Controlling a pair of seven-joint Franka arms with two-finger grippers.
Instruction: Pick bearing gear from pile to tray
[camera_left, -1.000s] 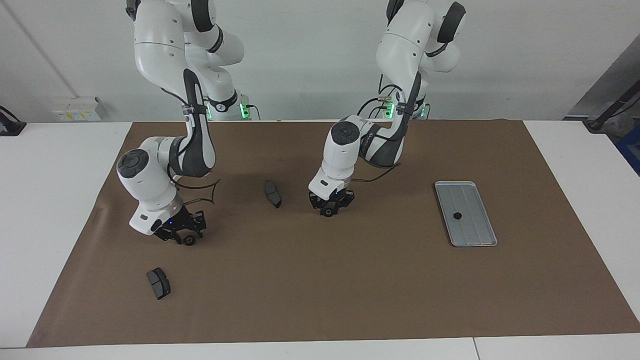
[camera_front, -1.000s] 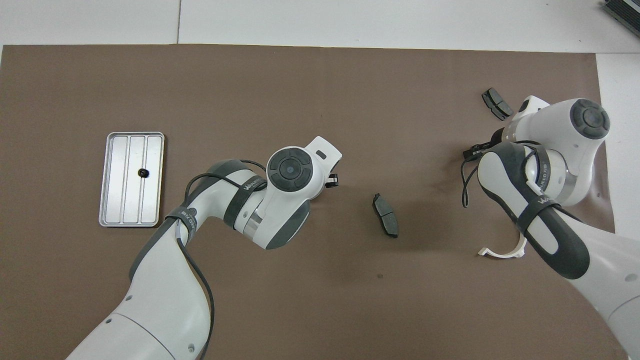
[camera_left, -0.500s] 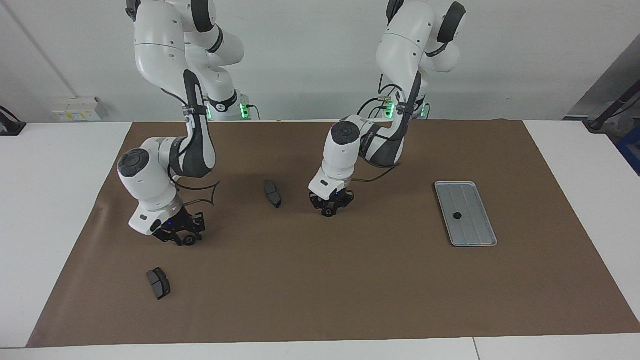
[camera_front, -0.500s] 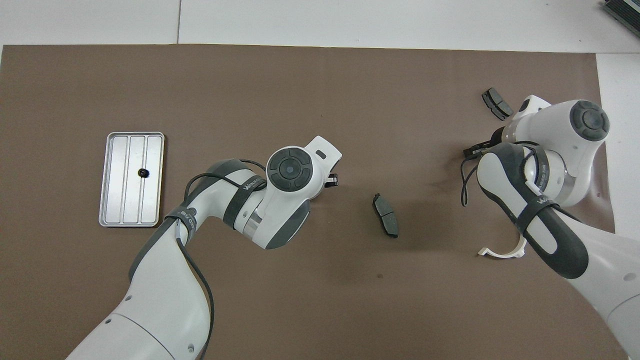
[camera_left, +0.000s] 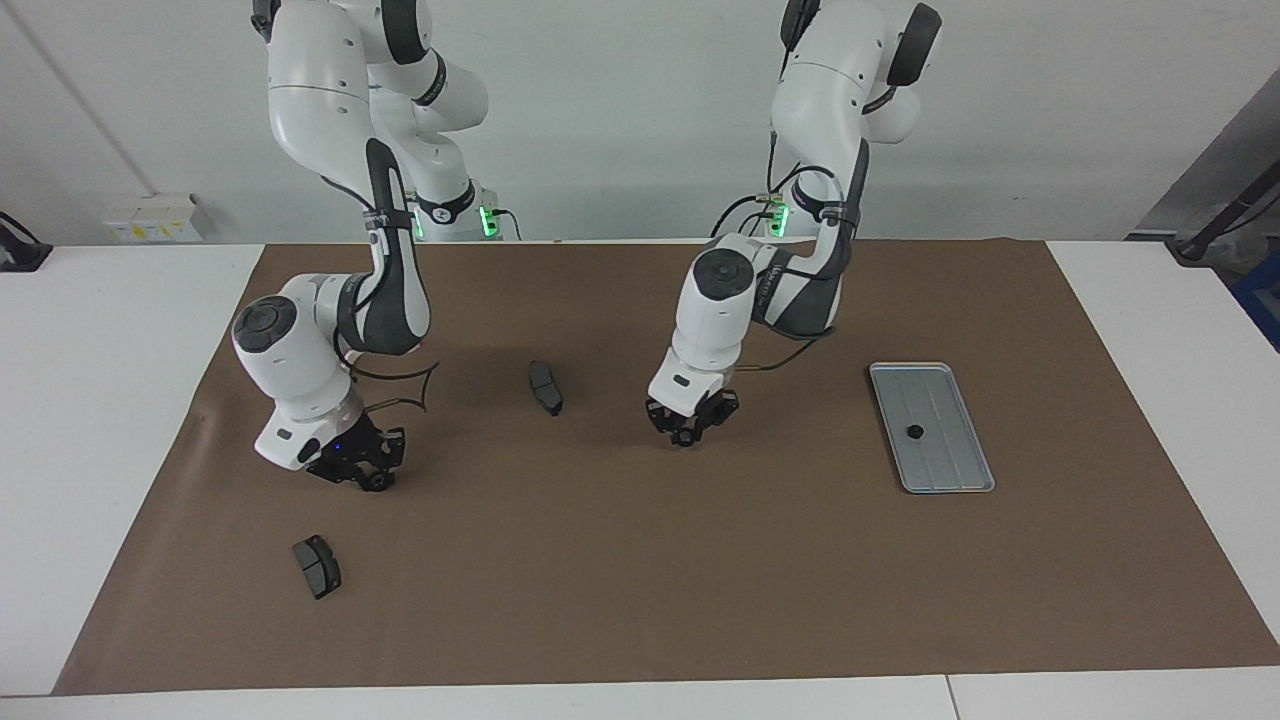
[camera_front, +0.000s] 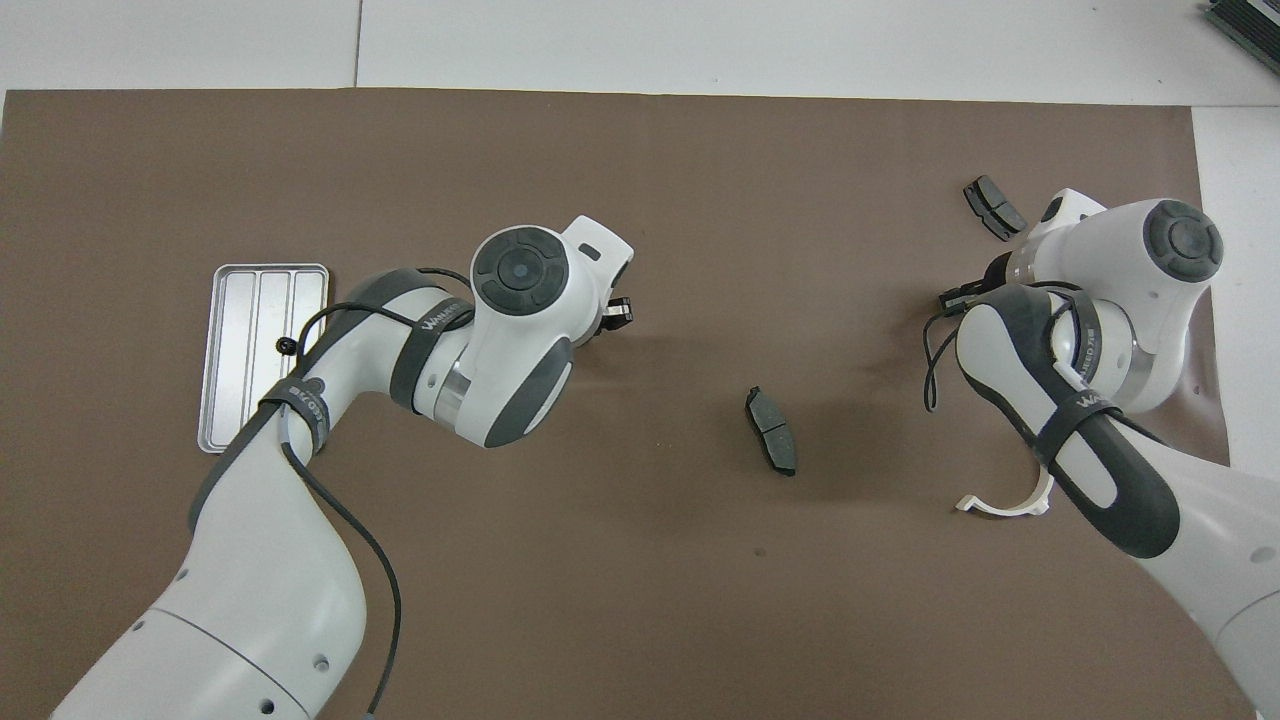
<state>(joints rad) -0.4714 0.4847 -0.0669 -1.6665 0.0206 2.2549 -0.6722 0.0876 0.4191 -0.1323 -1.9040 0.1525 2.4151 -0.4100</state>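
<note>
The silver tray (camera_left: 950, 470) lies toward the left arm's end of the mat with one black ring (camera_left: 914, 431) in it; it also shows in the overhead view (camera_front: 240, 400). My left gripper (camera_left: 685, 436) is in the air over the bare mat between the middle brake pad (camera_left: 545, 387) and the tray, shut on a small black ring. My right gripper (camera_left: 372, 481) is low over the mat toward the right arm's end, shut on another small black ring. In the overhead view only the left gripper's tip (camera_front: 618, 312) shows.
A second brake pad (camera_left: 317, 566) lies farther from the robots than the right gripper. A white curved bracket (camera_front: 1000, 505) lies by the right arm, nearer to the robots. The brown mat (camera_left: 640, 580) covers the table.
My left gripper has moved with its ring toward the tray and the arm has swung that way. My right gripper has barely shifted.
</note>
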